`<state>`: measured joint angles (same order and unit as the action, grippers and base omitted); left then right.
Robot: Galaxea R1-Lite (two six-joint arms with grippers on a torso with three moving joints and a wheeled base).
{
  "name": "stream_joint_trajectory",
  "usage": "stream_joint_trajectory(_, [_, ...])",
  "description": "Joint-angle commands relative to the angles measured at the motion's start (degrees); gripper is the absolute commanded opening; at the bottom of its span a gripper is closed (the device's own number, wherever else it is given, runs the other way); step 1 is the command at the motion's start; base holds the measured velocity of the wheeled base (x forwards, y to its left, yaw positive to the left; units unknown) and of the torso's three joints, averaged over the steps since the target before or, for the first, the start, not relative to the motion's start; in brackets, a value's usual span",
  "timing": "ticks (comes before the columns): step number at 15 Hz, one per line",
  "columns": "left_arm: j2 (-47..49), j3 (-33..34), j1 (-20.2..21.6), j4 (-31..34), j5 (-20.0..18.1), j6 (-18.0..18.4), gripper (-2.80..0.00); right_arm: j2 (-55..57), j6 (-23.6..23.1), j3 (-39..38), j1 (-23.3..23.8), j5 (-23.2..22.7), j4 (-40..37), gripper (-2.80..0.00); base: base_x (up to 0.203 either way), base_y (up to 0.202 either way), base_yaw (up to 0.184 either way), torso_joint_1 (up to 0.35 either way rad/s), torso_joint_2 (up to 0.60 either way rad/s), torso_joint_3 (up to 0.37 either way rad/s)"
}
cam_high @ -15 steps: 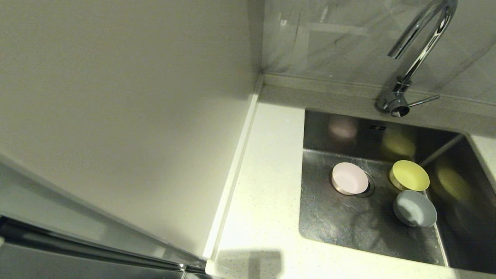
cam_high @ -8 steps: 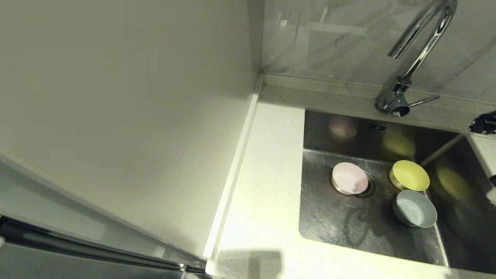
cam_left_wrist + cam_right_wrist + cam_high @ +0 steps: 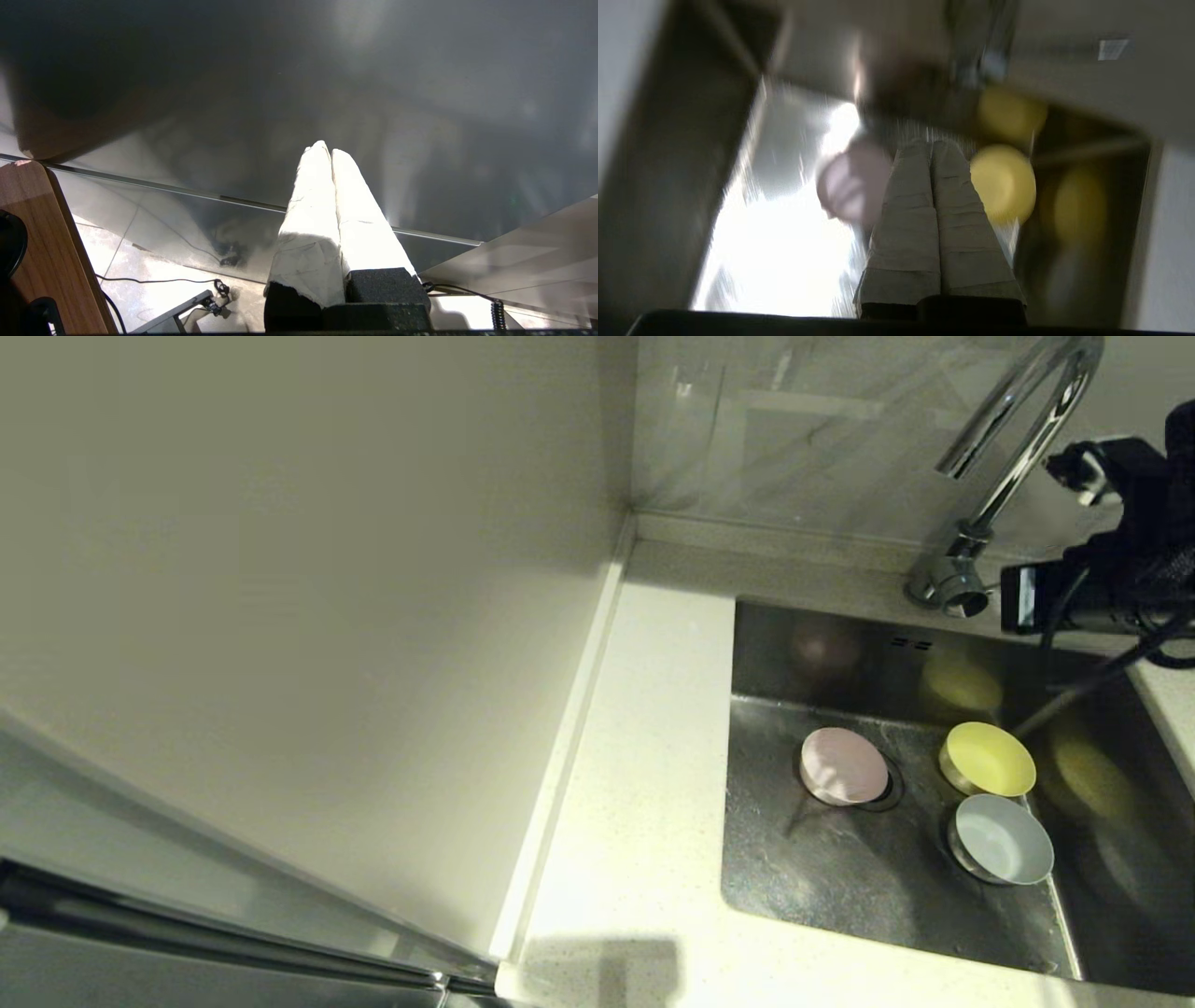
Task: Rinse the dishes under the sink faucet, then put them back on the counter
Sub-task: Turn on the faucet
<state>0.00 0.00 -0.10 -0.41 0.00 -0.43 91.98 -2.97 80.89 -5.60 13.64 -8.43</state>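
Note:
Three bowls lie in the steel sink (image 3: pixel 822 877): a pale pink one (image 3: pixel 843 765) over the drain, a yellow one (image 3: pixel 988 759) and a grey-blue one (image 3: pixel 1001 838) by the right wall. My right arm (image 3: pixel 1111 569) hangs above the sink's back right corner, next to the chrome faucet (image 3: pixel 1018 429), and hides its side lever. The right gripper (image 3: pixel 932 143) is shut and empty; it points down between the pink bowl (image 3: pixel 850 186) and the yellow bowl (image 3: pixel 1004 182). The left gripper (image 3: pixel 327 150) is shut on nothing, parked before a dark panel.
The white speckled counter (image 3: pixel 635 784) runs along the sink's left side, up to a raised rim. A tall off-white panel (image 3: pixel 280 616) stands to its left. A glossy tiled wall (image 3: pixel 794 429) rises behind the faucet.
My right arm has come in from the right edge and moved beside the faucet. The three bowls have stayed where they were.

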Motion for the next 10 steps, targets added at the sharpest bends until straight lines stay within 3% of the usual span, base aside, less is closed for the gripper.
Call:
stream_joint_trajectory(1, [0.0, 0.18, 0.01, -0.02, 0.0, -0.01, -2.8, 2.84, 1.86, 5.07, 1.75, 0.17, 1.89, -2.8, 0.0, 0.0, 0.0, 0.0, 0.0, 0.0])
stream_joint_trajectory(5, [0.0, 0.18, 0.01, -0.02, 0.0, -0.01, -2.8, 4.46, 2.69, 6.23, 8.24, 0.21, 2.27, -2.8, 0.0, 0.0, 0.0, 0.0, 0.0, 0.0])
stream_joint_trajectory(10, [0.0, 0.18, 0.01, -0.02, 0.0, -0.01, -2.8, 7.51, 4.1, 9.41, 8.75, 0.16, 2.36, -2.8, 0.0, 0.0, 0.0, 0.0, 0.0, 0.0])
